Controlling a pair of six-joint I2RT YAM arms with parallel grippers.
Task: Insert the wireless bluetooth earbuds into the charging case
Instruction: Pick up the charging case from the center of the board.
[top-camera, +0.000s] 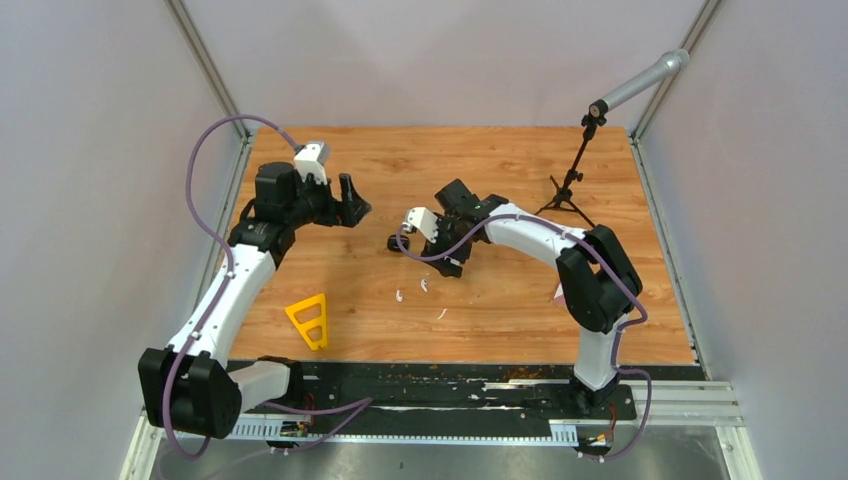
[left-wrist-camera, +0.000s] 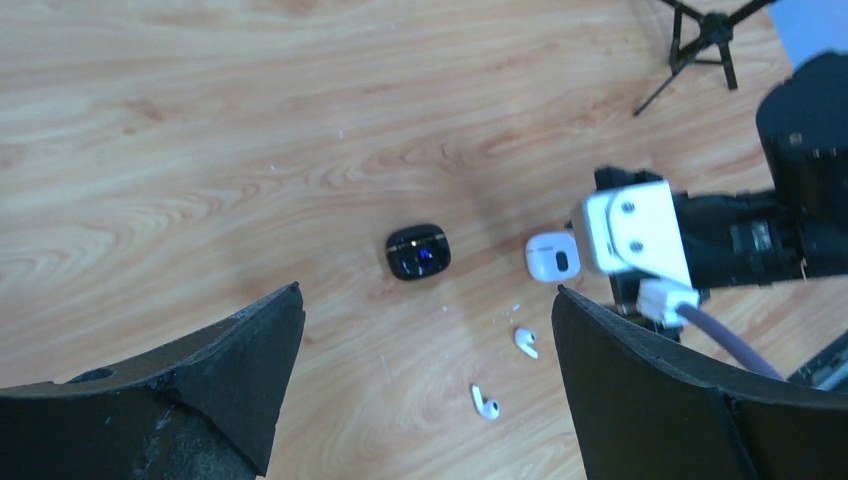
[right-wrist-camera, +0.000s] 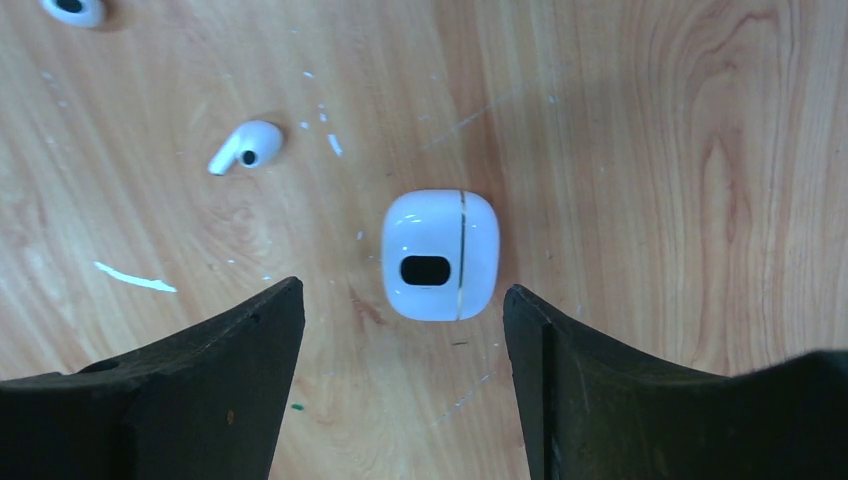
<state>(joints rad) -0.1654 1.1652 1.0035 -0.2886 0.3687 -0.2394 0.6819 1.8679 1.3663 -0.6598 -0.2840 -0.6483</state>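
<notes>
1. Below the right gripper (right-wrist-camera: 402, 290), its jaws spread wide, the white case (right-wrist-camera: 440, 254) lies on the table (right-wrist-camera: 650, 150).
2. Two white earbuds (left-wrist-camera: 525, 342) lie loose near it.
3. Left gripper (left-wrist-camera: 428, 292) hangs released and empty.

Top camera high behind the near edge, looking down on the whole table (top-camera: 480, 160), left wrist camera further up, angled across the wood, right wrist camera close in, facing straight down, both wrist views sharing the white case (left-wrist-camera: 552, 257) and white earbuds (left-wrist-camera: 525, 342).
</notes>
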